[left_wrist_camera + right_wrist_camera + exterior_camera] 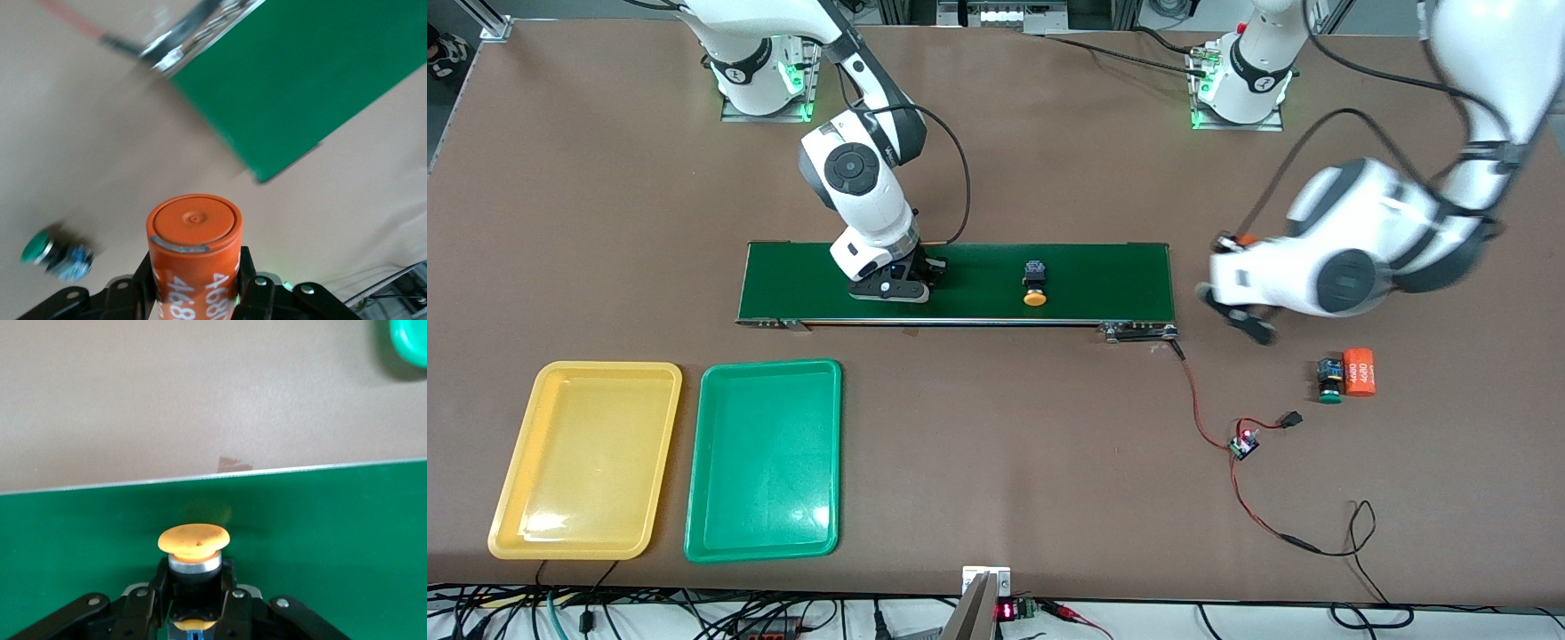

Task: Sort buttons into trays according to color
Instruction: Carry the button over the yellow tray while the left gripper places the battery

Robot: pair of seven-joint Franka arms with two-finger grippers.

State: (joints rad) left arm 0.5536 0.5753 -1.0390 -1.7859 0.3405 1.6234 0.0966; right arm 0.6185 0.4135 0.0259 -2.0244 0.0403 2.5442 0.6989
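Note:
My right gripper (894, 289) is down on the dark-green belt, shut on a button with an orange-yellow cap (193, 542); its fingers (230, 583) clamp the black body below the cap. A second orange-yellow button (1034, 286) lies on the belt, farther toward the left arm's end. A green-capped button (1329, 382) lies on the table and another shows in the left wrist view (57, 253). My left gripper (1238, 242), blurred, is over the table off the belt's end, shut on an orange "4680" cylinder (193, 247). The yellow tray (587, 458) and green tray (765, 458) are empty. The fourth button is hidden in the front view.
The conveyor belt (978, 267) runs across the table's middle. Another orange "4680" cylinder (1359, 372) lies beside one green button. A red-and-black wire with a small board (1243, 444) trails from the belt's end toward the front camera.

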